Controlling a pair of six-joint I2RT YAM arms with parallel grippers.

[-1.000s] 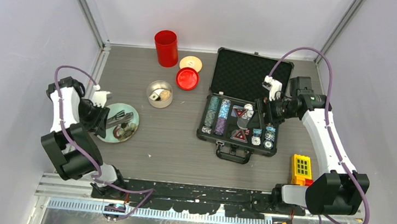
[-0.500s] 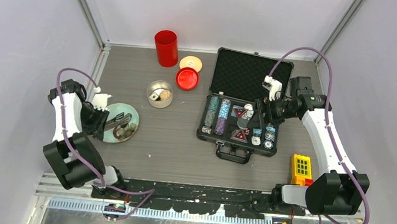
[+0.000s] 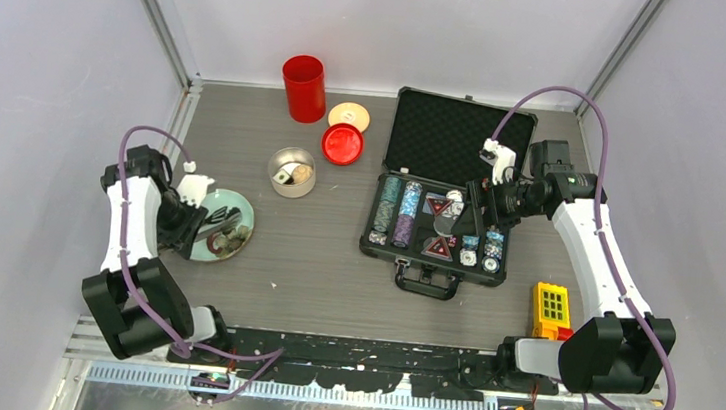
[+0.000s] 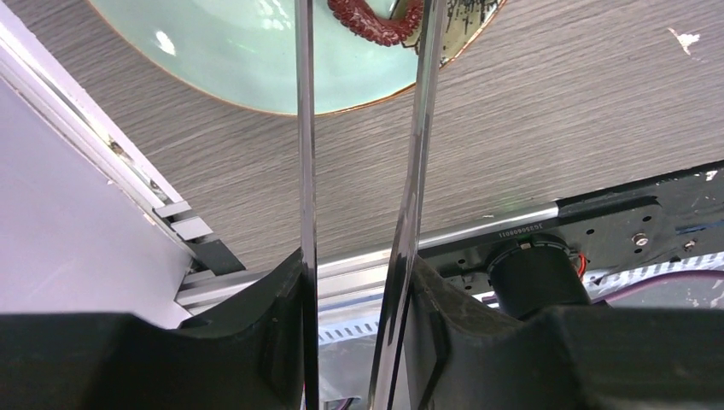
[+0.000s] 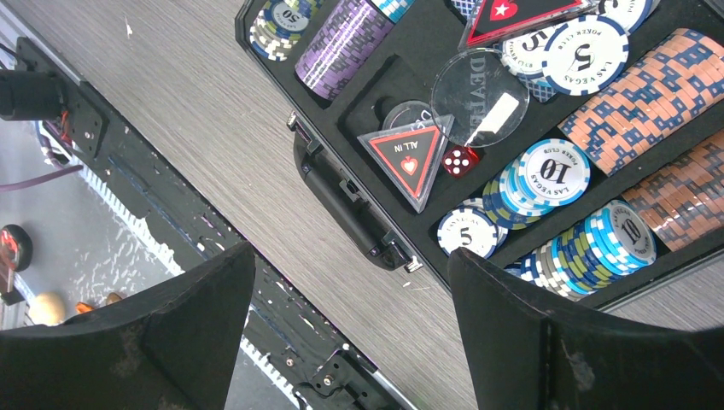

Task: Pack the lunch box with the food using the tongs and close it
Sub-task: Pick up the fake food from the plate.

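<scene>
While left claw grips tongs, long axis points onto plate; right claw wide.

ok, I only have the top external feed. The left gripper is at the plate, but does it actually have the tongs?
Observer: Yes. In the left wrist view, both arms of the tongs pass between the fingers of the left gripper, one against each finger.
Operator: Anything between the arms?
Observer: A dark red ridged piece sits between them over the plate. The frame cuts off the tips, so I can't tell if it's pinched.
Operator: And the right side?
Observer: The right wrist view shows the right gripper open and empty, above the front edge of the poker chip case.
</scene>
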